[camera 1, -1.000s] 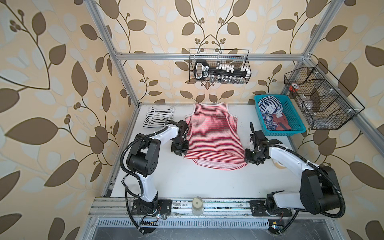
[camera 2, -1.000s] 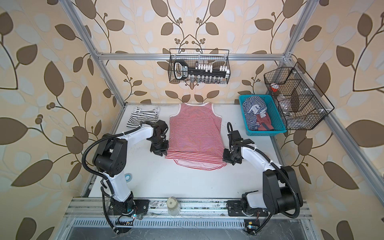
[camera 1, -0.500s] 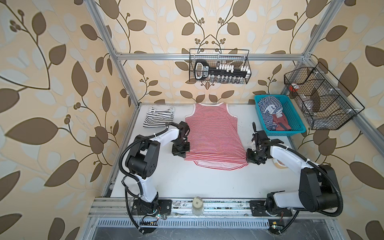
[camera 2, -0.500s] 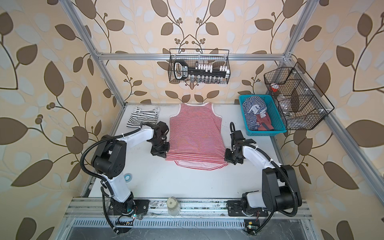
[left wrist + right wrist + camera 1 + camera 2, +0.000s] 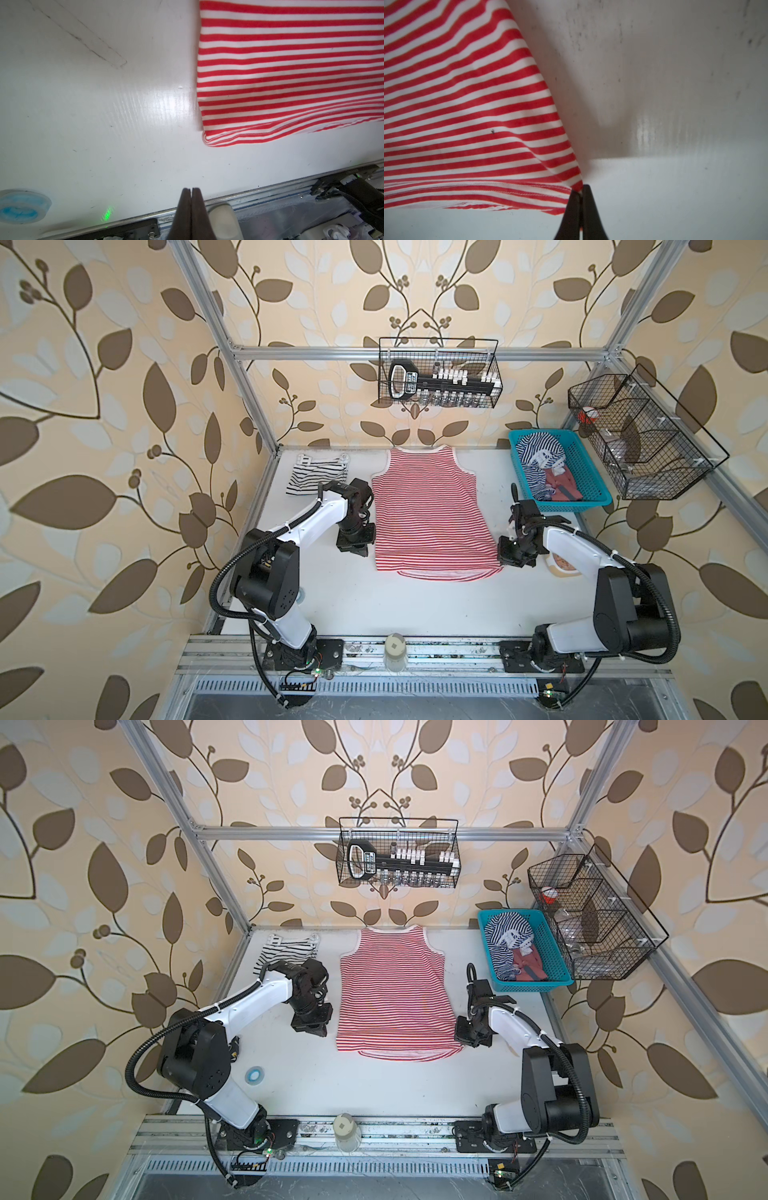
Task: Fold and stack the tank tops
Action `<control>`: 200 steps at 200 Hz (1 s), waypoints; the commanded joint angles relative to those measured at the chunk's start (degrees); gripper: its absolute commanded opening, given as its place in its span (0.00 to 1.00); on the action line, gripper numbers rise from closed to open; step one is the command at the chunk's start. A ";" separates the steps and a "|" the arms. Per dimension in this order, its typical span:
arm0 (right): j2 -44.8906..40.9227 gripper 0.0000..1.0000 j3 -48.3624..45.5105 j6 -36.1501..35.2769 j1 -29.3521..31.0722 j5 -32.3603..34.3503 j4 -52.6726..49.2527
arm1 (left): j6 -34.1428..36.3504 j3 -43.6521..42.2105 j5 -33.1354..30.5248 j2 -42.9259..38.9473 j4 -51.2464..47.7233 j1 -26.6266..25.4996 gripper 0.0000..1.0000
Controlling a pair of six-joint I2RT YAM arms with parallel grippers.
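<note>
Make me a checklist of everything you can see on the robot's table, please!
Surface: white table, scuffed, otherwise bare near the front.
Job's things: red-striped tank top spread flat mid-table; black-striped tank top folded at the far left corner.
Clutter: teal basket holding more clothes; blue tape roll; small white jar on the front rail.
Grippers: left gripper shut on nothing, beside the red top's hem; right gripper shut on the red top's hem corner.
Cables: black hoses loop along both arms, clear of the cloth.
Surroundings: two wire baskets on the frame, leaf wallpaper.
</note>
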 commanded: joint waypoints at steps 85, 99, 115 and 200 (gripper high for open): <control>-12.64 0.52 5.21 7.71 12.17 6.06 0.65 | 0.64 28.02 -5.69 16.58 -3.07 -0.52 0.23; -13.06 0.41 4.18 11.01 17.22 3.73 4.11 | 1.45 36.32 -4.94 23.37 -3.69 -0.52 0.21; -11.34 0.15 2.44 14.15 22.38 -0.22 9.45 | 2.45 45.43 -3.86 30.85 -4.78 -0.47 0.16; 9.59 0.00 7.83 15.12 40.30 -6.99 20.74 | 1.68 59.55 2.77 46.09 -0.05 1.24 0.05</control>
